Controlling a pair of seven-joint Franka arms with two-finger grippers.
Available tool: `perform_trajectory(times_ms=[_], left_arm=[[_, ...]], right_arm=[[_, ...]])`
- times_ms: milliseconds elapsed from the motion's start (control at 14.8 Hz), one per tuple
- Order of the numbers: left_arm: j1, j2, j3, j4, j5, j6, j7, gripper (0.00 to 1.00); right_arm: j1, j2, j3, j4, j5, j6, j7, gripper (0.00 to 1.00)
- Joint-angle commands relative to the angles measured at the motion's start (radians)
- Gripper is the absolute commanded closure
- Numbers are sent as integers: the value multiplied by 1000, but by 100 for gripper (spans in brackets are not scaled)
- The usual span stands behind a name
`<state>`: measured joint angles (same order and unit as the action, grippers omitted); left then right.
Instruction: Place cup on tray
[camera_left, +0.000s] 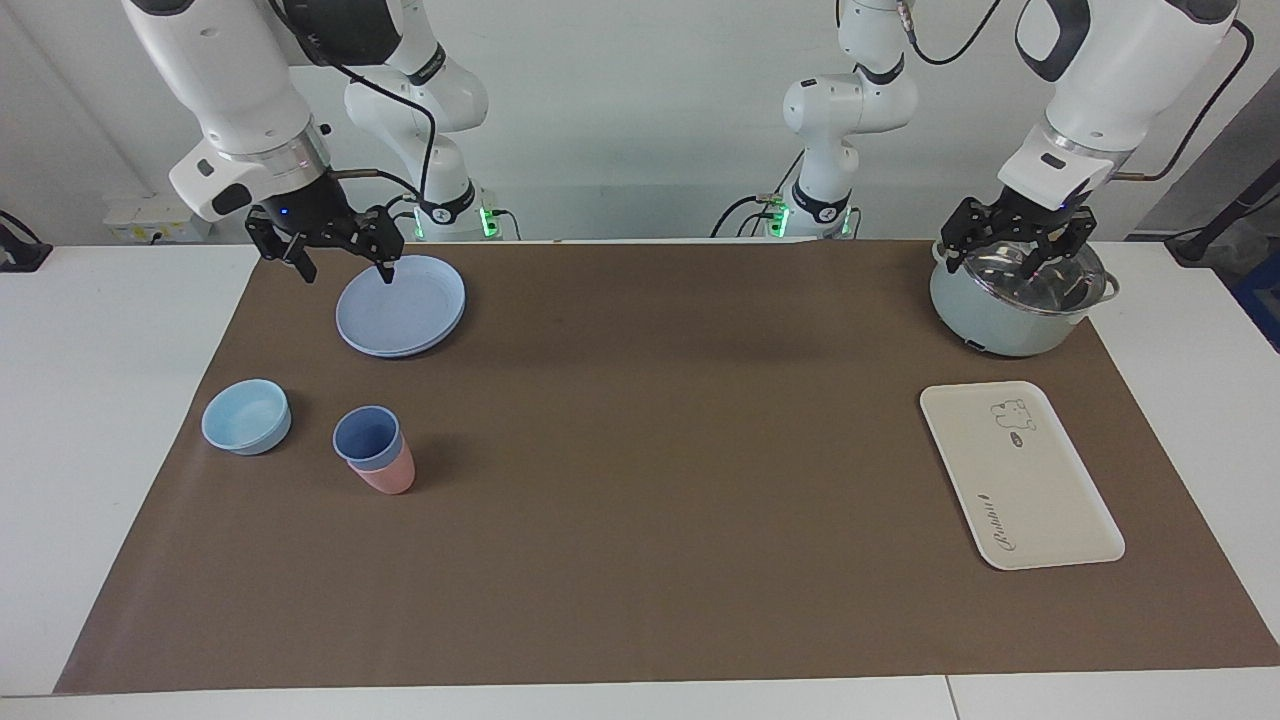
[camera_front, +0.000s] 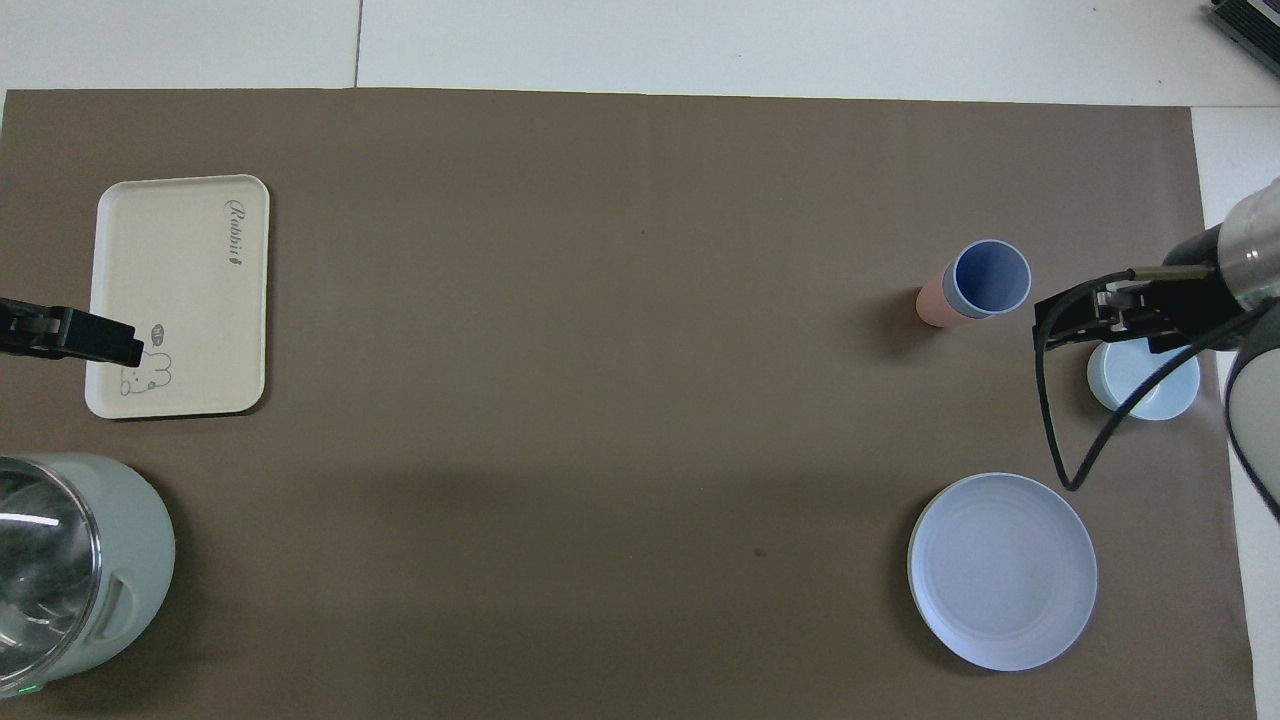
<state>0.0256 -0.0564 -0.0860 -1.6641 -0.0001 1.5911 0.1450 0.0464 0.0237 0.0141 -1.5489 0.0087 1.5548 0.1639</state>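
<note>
1. I saw the cup (camera_left: 367, 438) nested in a pink cup (camera_left: 390, 473), standing on the tabletop (camera_left: 640, 500) toward the right arm's end, well apart from the tray (camera_left: 1020, 476).
2. My right pincer (camera_left: 340, 262) hung open high up near the cups.
3. My left pincer (camera_left: 1015, 245) hung open high up near the tray; the pot (camera_left: 1015, 300) stood nearer to the robots than the tray.

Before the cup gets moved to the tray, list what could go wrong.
1. The blue cup sits nested in the pink cup, so lifting it may drag the pink one along or tip both.
2. The bowl stands beside the cups toward the right arm's end; the right tool, now up near the cups, could knock it while coming down.
3. The tray lies at the left arm's end, where the left tool hangs near it; a long carry or a handover may be needed.
</note>
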Motion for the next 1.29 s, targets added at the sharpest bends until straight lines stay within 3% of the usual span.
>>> perform_trajectory(times_ms=[0,339,542,677,1219], left_arm=[[28,-5,-31,6,0,-14,-19,0],[33,-5,-26,4,0,-11,-21,0],[28,-5,-24,0,-3,16,-74,0],[19,-11,-24,-25,-1,33,-77,0],[16,-17,-24,-28,-1,23,-74,0]], right_arm=[[-43,12,-8,0,5,80,132,2],[-138,177,-6,153,22,97,374,3],[-178,310,-6,251,106,177,647,4],[-210,404,-5,335,148,177,724,3],[-256,541,-5,345,370,159,852,3]])
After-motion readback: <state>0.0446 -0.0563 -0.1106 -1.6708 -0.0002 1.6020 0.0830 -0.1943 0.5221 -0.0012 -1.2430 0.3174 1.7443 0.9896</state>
